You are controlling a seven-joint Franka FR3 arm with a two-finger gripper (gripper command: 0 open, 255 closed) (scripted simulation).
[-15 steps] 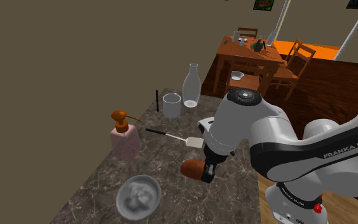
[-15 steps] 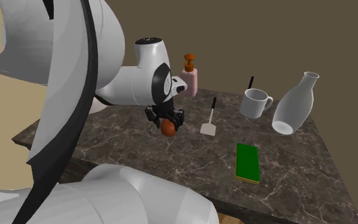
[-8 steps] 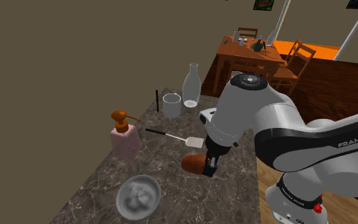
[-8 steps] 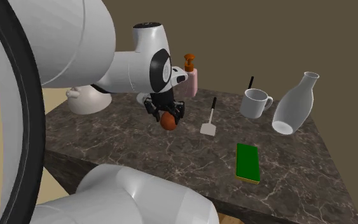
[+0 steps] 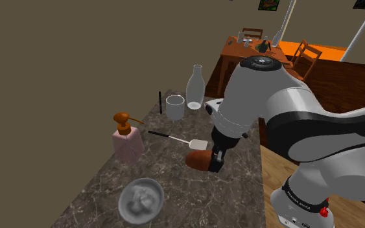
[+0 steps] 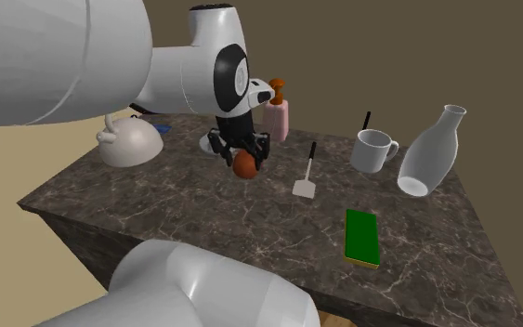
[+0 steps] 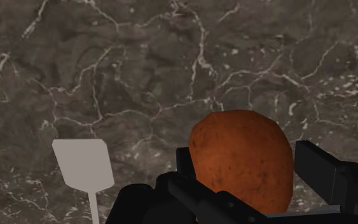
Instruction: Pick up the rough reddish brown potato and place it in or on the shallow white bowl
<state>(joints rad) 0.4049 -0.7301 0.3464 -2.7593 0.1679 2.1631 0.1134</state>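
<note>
A rough reddish brown potato (image 5: pixel 198 159) (image 6: pixel 244 164) (image 7: pixel 241 159) hangs a little above the dark marble counter (image 5: pixel 174 175), clasped between the black fingers of my gripper (image 5: pixel 207 160) (image 6: pixel 242 160) (image 7: pixel 250 165). The shallow white bowl (image 5: pixel 140 199) sits near the counter's front end in the shoulder view, to the lower left of the gripper and apart from it. In the second exterior view a sliver of the bowl (image 6: pixel 208 142) shows just behind the hand.
A white spatula (image 5: pixel 197 144) (image 6: pixel 306 186) (image 7: pixel 82 165) lies close beside the potato. A pink soap dispenser (image 5: pixel 128 139) (image 6: pixel 278 116), a white mug (image 5: pixel 175 107) (image 6: pixel 372 150) and a tall white bottle (image 5: pixel 195 87) (image 6: pixel 429 153) stand further off. A green sponge (image 6: pixel 362 238) and a white domed object (image 6: pixel 129 144) also rest on the counter.
The arm has swung and the gripper, still shut on the potato, sits a little higher in both exterior views, closer to the soap dispenser in the second exterior view.
</note>
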